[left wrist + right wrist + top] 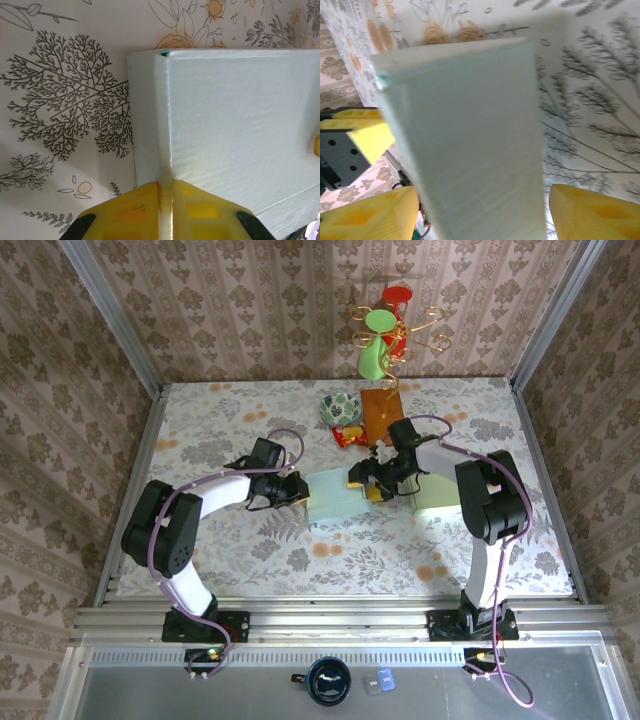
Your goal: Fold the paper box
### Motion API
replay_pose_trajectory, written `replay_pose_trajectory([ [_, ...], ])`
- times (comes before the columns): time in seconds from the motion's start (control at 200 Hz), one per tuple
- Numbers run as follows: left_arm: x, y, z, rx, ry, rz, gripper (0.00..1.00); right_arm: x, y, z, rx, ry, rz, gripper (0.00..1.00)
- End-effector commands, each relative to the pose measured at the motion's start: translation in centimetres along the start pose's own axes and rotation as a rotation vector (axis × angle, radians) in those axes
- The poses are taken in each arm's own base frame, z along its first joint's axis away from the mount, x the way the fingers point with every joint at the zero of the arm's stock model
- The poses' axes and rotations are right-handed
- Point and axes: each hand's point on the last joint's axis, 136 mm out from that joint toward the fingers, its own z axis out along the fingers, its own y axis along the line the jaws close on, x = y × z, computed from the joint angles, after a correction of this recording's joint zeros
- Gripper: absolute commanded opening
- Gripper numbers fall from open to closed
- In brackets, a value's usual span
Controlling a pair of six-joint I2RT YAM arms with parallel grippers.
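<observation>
At the middle of the tabletop [250,560] sits the paper box [335,500], a pale green shell lying between the two arms. The fold looks partly done. In the left wrist view a side wall is turned up along a crisp crease that runs to a formed corner. In the right wrist view another panel [470,150] stands upright on the opposite side. What I cannot tell is whether any end flaps are tucked or locked. By my reading, the remaining walls and the closing are yet to be done. A second pale green piece [440,502] lies flat nearer the right edge, partly under the right arm, and appears untouched.

The left jaws are nearly closed, their yellow fingers [200,210] pinching the thin raised wall of the box right at its crease. The right jaws stand wide, their fingers [592,212] set on either side of the upright panel. A clear gap shows on one side, so they straddle the panel rather than grip it.
</observation>
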Motion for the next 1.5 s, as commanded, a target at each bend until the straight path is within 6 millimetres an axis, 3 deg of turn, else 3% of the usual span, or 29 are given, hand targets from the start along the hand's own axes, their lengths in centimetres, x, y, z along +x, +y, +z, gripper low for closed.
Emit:
replay_pose_trajectory([
  [0.0, 3.3, 6.0, 1.1, -0.196, 0.095, -0.072, 0.13, -0.2, 2.2, 0.3, -0.088, -0.007, 0.004, 0.68],
  [0.2, 2.7, 5.2, 0.6, -0.175, 0.068, -0.047, 0.16, -0.7, 3.7, -0.1, -0.152, -0.035, 0.032, 0.55],
  [0.375, 1.4, 3.4, -0.6, -0.144, 0.007, 0.024, 0.23, -0.8, 4.8, -0.7, -0.191, -0.049, 0.064, 0.5],
  [0.53, -0.4, -0.3, -3.2, -0.134, -0.146, 0.242, 0.27, -0.6, 5.7, -1.2, -0.223, -0.04, 0.107, 0.47],
  [0.65, -0.8, -4.4, -6.1, -0.094, -0.273, 0.5, 0.32, -0.1, 5.6, -1.9, -0.219, -0.03, 0.165, 0.45],
  [0.745, 0.1, -8.0, -8.3, -0.006, -0.353, 0.731, 0.41, 0.5, 5.2, -2.3, -0.217, -0.017, 0.244, 0.44],
  [0.81, 1.8, -10.6, -9.5, 0.107, -0.361, 0.9, 0.49, 1.0, 4.8, -2.6, -0.215, -0.007, 0.315, 0.43],
  [0.91, 4.4, -12.4, -10.4, 0.151, -0.328, 1.114, 0.58, 2.0, 4.5, -3.0, -0.216, 0.015, 0.435, 0.43],
  [1.125, 9.1, -11.0, -9.4, 0.104, -0.096, 1.431, 0.64, 4.9, 3.9, -3.3, -0.202, 0.12, 0.69, 0.42],
  [1.29, 8.6, -8.4, -7.8, -0.058, -0.018, 1.506, 0.67, 6.1, 3.6, -3.4, -0.21, 0.166, 0.799, 0.42],
  [1.495, 7.4, -6.7, -6.1, -0.178, -0.014, 1.523, 0.68, 7.0, 3.5, -3.6, -0.201, 0.209, 0.85, 0.41],
])
